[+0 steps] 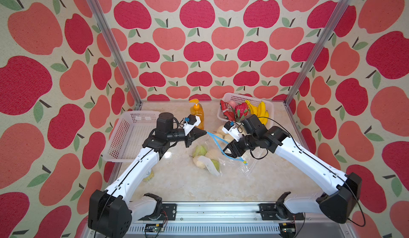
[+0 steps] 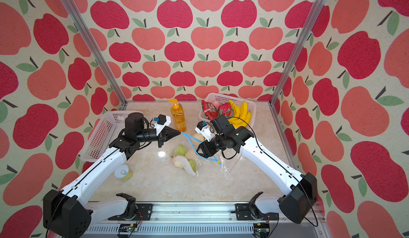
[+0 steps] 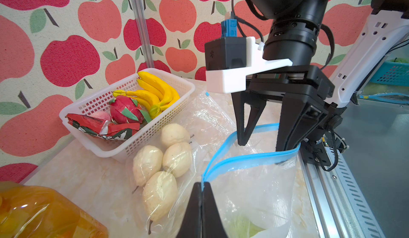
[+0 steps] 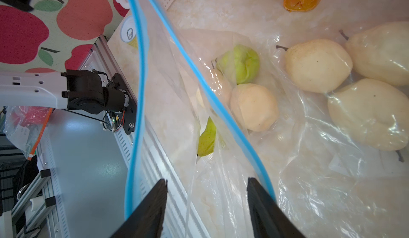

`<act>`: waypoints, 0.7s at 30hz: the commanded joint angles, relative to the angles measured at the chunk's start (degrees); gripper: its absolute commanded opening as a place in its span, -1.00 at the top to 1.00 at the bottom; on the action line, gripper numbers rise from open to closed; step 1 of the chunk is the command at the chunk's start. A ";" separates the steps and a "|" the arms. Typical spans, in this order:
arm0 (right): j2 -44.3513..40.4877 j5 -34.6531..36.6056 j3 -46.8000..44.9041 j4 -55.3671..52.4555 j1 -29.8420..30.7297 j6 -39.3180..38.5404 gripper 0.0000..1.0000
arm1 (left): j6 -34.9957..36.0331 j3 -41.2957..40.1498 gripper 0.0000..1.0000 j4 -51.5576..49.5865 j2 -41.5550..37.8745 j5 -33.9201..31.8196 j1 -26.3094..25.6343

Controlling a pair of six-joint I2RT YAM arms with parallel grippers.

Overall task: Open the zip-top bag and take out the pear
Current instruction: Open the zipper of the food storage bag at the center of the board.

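Left end effector tight on zip-top bag, right end effector wide; another pear bag beside.

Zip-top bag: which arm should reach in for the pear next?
Right, probably. The right gripper is open at the parted zip-top bag, facing a pear; the left gripper is shut on its zip end.

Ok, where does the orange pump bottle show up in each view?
In a top view: bottle at the back, just behind the left gripper.
In a top view: the same.
Left wrist: only its body, cut off at the picture's edge.
Right wrist: only one end, beyond the pears.
Shared landmark: the bag's blue zip.
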 commanded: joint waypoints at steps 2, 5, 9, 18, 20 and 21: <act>2.05 -1.95 0.47 2.35 0.69 0.22 -0.19 | 0.82 1.20 1.00 -0.64 0.61 2.09 -0.42; 2.20 -2.94 0.06 2.40 1.07 0.11 -0.10 | 0.82 1.21 1.00 -0.56 0.66 2.00 -0.46; 1.84 -4.48 -0.61 2.87 2.08 0.09 -0.14 | 0.74 1.20 1.00 -0.47 0.64 2.08 -0.51; 5.82 -0.06 0.20 6.02 4.60 3.93 -0.22 | 0.73 1.21 1.00 -0.56 1.07 2.53 -0.59; 5.88 1.44 -0.10 7.28 4.59 4.75 -0.25 | 0.81 1.31 1.00 -0.56 1.24 2.52 -0.58; 5.81 1.96 -0.27 7.86 4.60 4.79 -0.27 | 0.82 1.32 1.00 -0.73 1.31 2.49 -0.59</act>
